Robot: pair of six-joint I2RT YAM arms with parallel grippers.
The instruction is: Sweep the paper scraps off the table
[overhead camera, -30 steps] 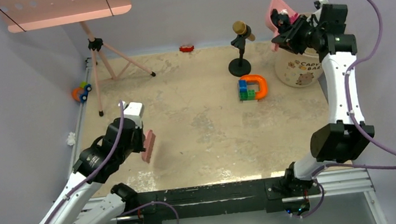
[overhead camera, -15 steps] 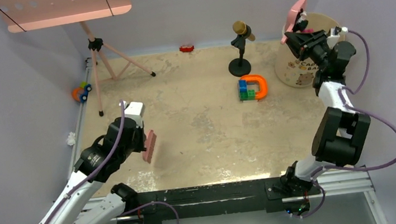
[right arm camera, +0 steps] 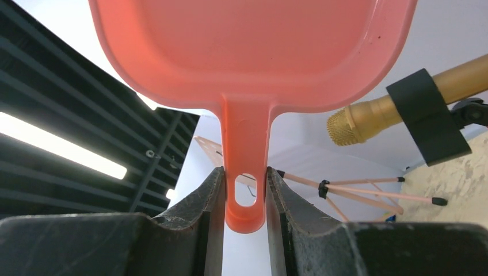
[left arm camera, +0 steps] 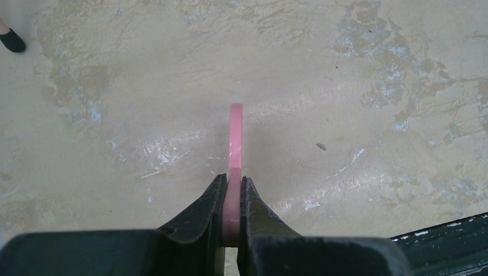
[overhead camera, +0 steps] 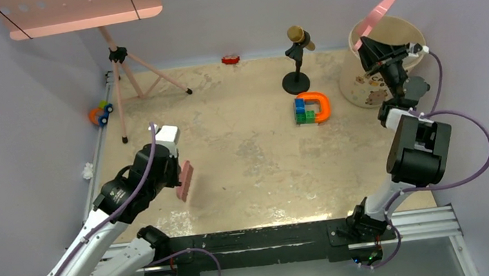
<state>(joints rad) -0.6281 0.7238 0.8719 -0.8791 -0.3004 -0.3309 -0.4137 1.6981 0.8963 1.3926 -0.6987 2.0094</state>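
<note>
No paper scraps show on the beige table [overhead camera: 258, 164]; its stained surface [left arm camera: 345, 75] is bare under the left wrist apart from one tiny dark fleck [left arm camera: 321, 146]. My left gripper [overhead camera: 176, 172] [left arm camera: 232, 181] is shut on the pink brush [overhead camera: 185, 180] [left arm camera: 236, 129], held edge-on well above the table at the near left. My right gripper [overhead camera: 371, 43] [right arm camera: 244, 172] is shut on the handle of the pink dustpan [overhead camera: 381, 6] [right arm camera: 253, 52], raised and tilted upward above the cream bucket [overhead camera: 365, 93] at the far right.
A microphone on a black stand [overhead camera: 295, 42] [right arm camera: 368, 121], a blue-green block stack [overhead camera: 304, 112] with an orange horseshoe piece [overhead camera: 323, 105], a red toy car [overhead camera: 231, 60], a pink tripod [overhead camera: 124, 68]. An orange-blue toy [overhead camera: 100, 114] and a white wad [overhead camera: 87, 171] lie by the left rail.
My right arm has turned the dustpan above the bucket and shifted it slightly to the right, with the arm still reaching toward the bucket. The left arm and brush have not moved.
</note>
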